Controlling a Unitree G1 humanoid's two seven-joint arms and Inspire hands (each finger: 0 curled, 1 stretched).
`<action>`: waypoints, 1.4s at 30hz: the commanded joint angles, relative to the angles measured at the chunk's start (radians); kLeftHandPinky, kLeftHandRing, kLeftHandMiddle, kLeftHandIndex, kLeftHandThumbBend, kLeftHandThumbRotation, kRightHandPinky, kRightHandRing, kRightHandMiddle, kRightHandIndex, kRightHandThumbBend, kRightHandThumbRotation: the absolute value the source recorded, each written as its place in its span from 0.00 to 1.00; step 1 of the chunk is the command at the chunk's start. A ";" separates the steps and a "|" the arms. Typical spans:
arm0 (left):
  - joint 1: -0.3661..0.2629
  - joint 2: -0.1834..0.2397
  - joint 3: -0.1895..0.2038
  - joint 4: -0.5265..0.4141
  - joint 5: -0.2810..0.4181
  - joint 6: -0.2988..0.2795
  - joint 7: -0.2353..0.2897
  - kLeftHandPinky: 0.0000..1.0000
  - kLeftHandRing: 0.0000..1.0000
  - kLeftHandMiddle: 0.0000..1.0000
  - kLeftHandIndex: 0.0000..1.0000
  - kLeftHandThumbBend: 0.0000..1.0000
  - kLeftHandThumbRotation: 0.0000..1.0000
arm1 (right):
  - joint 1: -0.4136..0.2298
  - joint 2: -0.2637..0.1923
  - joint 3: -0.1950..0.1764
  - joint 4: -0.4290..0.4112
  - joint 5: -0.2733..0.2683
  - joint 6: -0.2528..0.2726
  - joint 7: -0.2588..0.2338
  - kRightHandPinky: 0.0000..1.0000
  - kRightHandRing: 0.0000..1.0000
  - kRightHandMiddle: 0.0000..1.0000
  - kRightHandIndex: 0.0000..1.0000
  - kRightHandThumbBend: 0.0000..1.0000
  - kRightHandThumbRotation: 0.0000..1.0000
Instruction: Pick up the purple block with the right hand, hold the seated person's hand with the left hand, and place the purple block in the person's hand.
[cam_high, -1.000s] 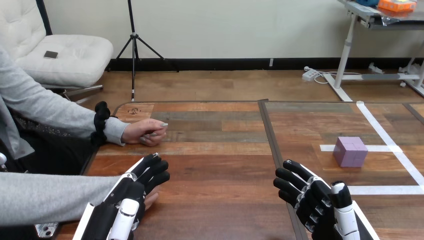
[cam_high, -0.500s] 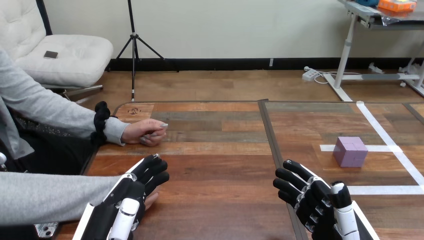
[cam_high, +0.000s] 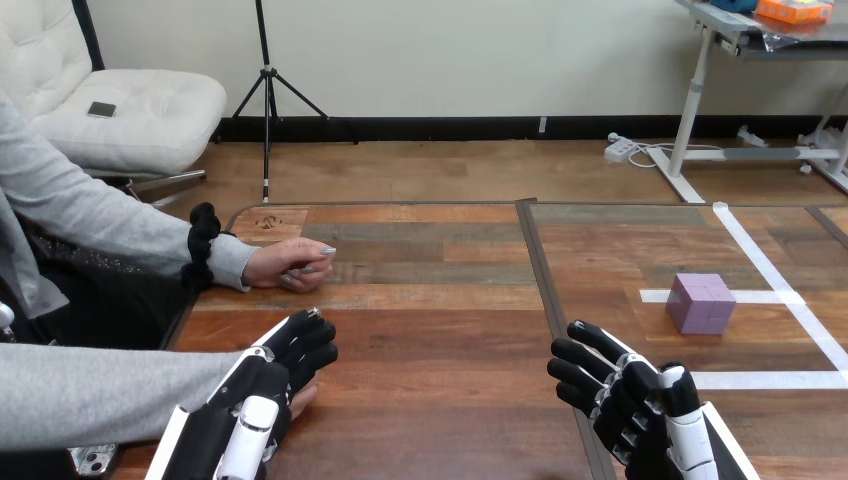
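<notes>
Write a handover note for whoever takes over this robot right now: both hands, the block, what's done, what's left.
Left hand: lies over the person's hand at the view's lower left; a hold cannot be told.
Right hand: open, empty, apart from the purple block.
Block: on the table, beside white tape.
Done: block not yet picked up.
Left: grasp block, secure the person's hand, place block in it.

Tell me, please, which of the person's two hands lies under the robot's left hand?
The person's near hand, at the lower left edge: the left hand lies over it. The person's far hand rests alone on the table.
</notes>
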 joint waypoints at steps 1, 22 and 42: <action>-0.054 -0.015 -0.003 -0.035 0.005 -0.021 0.000 0.92 0.85 0.85 0.84 0.47 0.86 | -0.050 -0.012 -0.001 -0.060 0.009 0.009 -0.002 0.91 0.87 0.86 0.86 0.75 0.91; -0.074 -0.017 -0.001 -0.018 0.024 -0.027 0.009 0.83 0.82 0.82 0.81 0.48 0.89 | -0.219 -0.090 -0.107 0.021 0.025 0.018 -0.002 0.84 0.84 0.84 0.83 0.72 0.79; -0.084 -0.009 -0.002 -0.021 0.008 -0.006 -0.002 0.79 0.83 0.82 0.80 0.48 0.90 | -0.491 -0.196 -0.192 0.270 0.029 0.075 0.013 0.95 0.91 0.87 0.87 0.67 0.88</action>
